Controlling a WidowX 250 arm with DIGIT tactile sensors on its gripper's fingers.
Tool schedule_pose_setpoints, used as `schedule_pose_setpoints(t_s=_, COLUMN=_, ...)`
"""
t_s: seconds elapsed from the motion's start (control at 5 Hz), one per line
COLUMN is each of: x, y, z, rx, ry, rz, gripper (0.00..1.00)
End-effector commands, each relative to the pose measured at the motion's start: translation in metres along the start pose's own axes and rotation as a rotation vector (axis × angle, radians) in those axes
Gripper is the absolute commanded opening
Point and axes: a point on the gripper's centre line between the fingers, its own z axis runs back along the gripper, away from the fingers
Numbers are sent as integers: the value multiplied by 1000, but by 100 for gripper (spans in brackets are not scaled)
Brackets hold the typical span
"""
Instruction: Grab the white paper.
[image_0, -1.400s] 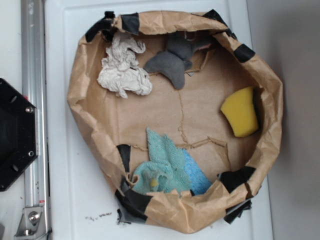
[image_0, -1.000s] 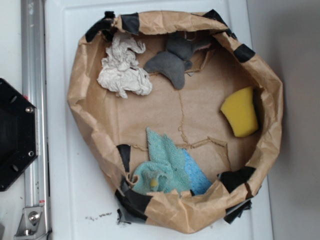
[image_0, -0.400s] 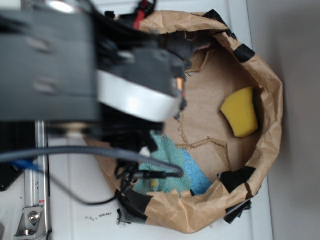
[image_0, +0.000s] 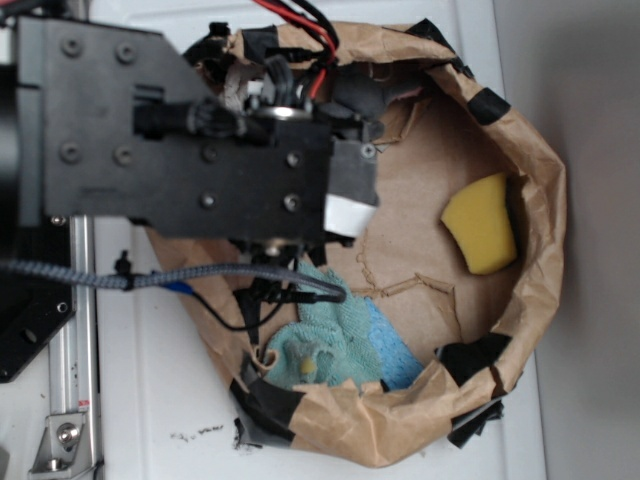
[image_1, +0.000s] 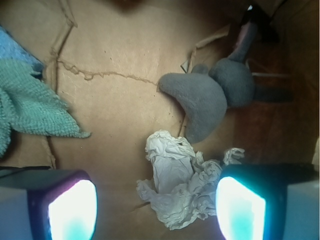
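A second ago the brown paper bag with black tape (image_0: 520, 200) lay uncovered on the white tabletop (image_0: 150, 400), its rolled rim ringing a handful of soft things; now the black arm fills the upper left of the exterior view and hides most of that corner of the bag. That is where the crumpled off-white wad of tissue-like paper (image_1: 175, 187) sits, so the exterior view shows only a small bit of it — the wrist view shows it all. There the white paper lies at the lower middle of the frame, on the bag's brown floor, just below the dark grey plush toy and touching or nearly touching its lower edge. The hand (image_1: 157, 202) is spread wide: its two glowing pads (image_1: 72, 210) stand at the lower left and lower right corners with the wad between them, closer to the right one, and neither appears to touch it yet. The teal knitted cloth (image_1: 30, 100) is well off at the left edge, and the yellow sponge (image_0: 480, 225) stays at the right of the bag, far from the action. The arm's arrival puts the hand roughly over its target — what remains, by my reading, is to descend and close without catching the grey plush toy.
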Motion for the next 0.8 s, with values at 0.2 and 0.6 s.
schedule_pose_setpoints(t_s=0.2, x=-11, y=15, z=-48, rx=-19, ry=22, rz=-8, gripper=100)
schedule_pose_setpoints(t_s=0.6, x=-34, y=30, z=-108, rx=-6, ry=96, rz=37, gripper=100)
